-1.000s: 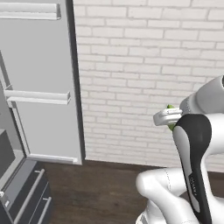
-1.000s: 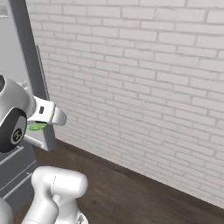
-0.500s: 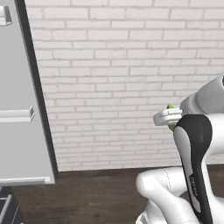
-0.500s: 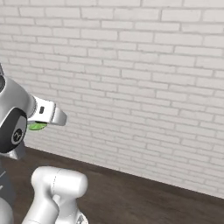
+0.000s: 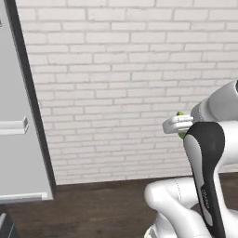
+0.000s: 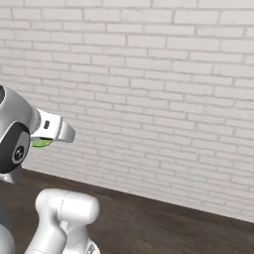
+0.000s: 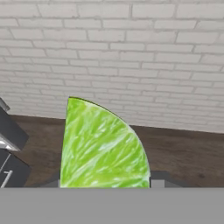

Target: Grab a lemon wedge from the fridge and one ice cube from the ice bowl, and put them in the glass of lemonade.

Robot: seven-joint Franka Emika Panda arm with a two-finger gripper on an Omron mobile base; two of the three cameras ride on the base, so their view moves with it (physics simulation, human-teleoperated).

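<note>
End effector (image 7: 105, 186) clamped on lemon wedge (image 7: 101, 146), carried in the air right of fridge (image 5: 21, 139), facing brick wall (image 6: 149, 99). Transit step; next needs locating the glass of lemonade.

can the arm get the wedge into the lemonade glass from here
Probably not yet. The jaws hold the wedge, but ahead lies a brick wall and floor, with the fridge off at the side.
</note>
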